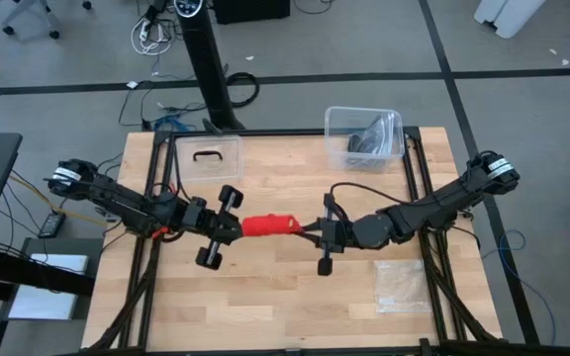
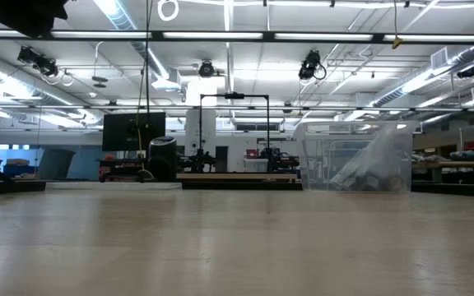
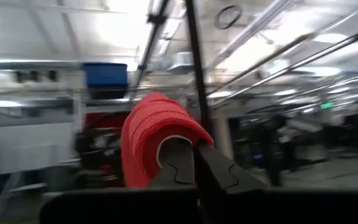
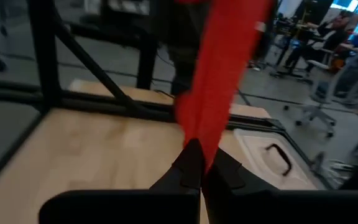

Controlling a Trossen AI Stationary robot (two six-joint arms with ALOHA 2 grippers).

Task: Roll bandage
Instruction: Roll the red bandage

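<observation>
The bright red bandage (image 1: 268, 224) hangs in the air over the middle of the table, stretched between my two grippers. My left gripper (image 1: 237, 228) is shut on its left end, and my right gripper (image 1: 305, 229) is shut on its right end. In the left wrist view the bandage (image 3: 157, 134) curls in several ribbed layers over my fingertips. In the right wrist view the bandage (image 4: 219, 74) runs away from my fingertips as a narrow band. The low view shows neither gripper nor the bandage. My left gripper pinches the bandage's thick left end (image 3: 166, 146) between its two fingers; the fabric arches over the fingertips (image 3: 178, 163) in several layers. The fingers come tilted upward from the table's left, along the band, which is lifted clear. My right gripper pinches the bandage's right end (image 4: 197, 140) between its fingertips (image 4: 188, 163). The fingers come about level from the table's right, along the band. The band runs straight off them toward the left gripper, clear of the table.
A clear plastic box (image 1: 364, 136) with dark contents stands at the far right and also shows in the low view (image 2: 356, 156). A clear lid with a black handle (image 1: 209, 155) lies at the far left. A clear plastic bag (image 1: 404, 287) lies at the near right.
</observation>
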